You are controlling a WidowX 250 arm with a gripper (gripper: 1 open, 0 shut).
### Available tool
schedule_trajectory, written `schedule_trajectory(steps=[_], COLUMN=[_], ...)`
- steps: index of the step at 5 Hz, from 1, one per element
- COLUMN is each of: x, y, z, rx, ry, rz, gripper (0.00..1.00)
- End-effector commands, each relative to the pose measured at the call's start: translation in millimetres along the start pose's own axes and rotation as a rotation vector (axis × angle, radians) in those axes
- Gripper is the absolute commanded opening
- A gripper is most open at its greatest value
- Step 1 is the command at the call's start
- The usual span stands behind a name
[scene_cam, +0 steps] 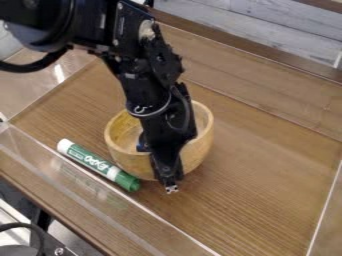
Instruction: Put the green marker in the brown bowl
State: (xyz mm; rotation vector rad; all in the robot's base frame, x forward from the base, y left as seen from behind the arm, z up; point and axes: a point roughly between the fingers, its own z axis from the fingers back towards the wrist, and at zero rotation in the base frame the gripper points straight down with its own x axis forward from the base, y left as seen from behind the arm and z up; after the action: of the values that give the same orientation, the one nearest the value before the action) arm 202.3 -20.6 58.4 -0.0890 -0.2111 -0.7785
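The green marker lies flat on the wooden table, left of and in front of the brown bowl, its dark cap end pointing toward the bowl's base. The black arm reaches down over the bowl's front and hides much of its inside. My gripper hangs just in front of the bowl's near wall, a little right of the marker's cap end. Its fingertips stand close together with nothing between them, just above the table.
A clear plastic wall runs along the table's left and front edges, close to the marker. A low rim borders the right side. Bare wood stretches to the right of the bowl.
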Motion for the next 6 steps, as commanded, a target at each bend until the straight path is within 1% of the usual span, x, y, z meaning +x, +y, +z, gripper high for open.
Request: schedule_trajectory(steps=[1, 2, 6], x=[12.9, 14.0, 6.6], y=[14, 17, 9], z=[14.4, 17.9, 30.9], rx=[0.055, 0.056, 0.021], ry=[-0.066, -0.079, -0.114], rz=[-0.008, -0.005, 0.029], gripper=[0.00, 0.00, 0.00])
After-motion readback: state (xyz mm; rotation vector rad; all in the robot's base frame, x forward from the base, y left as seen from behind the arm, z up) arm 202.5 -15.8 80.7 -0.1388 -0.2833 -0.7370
